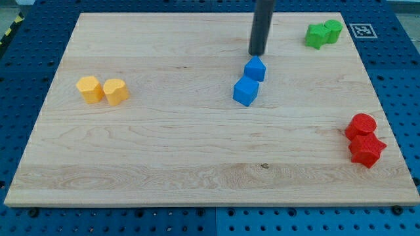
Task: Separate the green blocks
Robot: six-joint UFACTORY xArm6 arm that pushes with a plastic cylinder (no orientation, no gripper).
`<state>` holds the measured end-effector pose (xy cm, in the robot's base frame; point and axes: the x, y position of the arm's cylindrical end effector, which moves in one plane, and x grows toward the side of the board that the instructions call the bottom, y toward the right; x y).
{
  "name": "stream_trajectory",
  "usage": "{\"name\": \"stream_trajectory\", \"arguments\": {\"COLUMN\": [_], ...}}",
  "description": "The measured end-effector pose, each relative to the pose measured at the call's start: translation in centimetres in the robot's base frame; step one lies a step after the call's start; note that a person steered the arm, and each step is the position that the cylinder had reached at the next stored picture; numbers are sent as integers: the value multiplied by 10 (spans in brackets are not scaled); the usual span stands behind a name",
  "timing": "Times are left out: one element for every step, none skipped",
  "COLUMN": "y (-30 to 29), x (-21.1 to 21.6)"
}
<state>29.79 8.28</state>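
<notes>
Up in the board's [197, 164] top-right corner the two green blocks [323, 33] sit touching, close to both edges, with bare wood only to their left and below. They look like a star-like piece and a rounder one (shapes hard to tell). The rod's tip [256, 54] carries no gripper and holds nothing; it sits just above the upper blue block [255, 68], well apart from the greens, its upper part cut off.

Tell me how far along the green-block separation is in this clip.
Nothing looks done: the two green blocks, the green star-like block and the green cylinder, sit touching at the view's top right. In hand: my tip is mid-board, just above the upper blue block, well left of the greens. Left: reaching the green pair and pushing one away from the other.
</notes>
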Motion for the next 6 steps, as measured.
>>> {"name": "stream_trajectory", "arguments": {"y": [3,73,128,149,167,172], "x": [-63,-83,-80,-80,-75,-58]}}
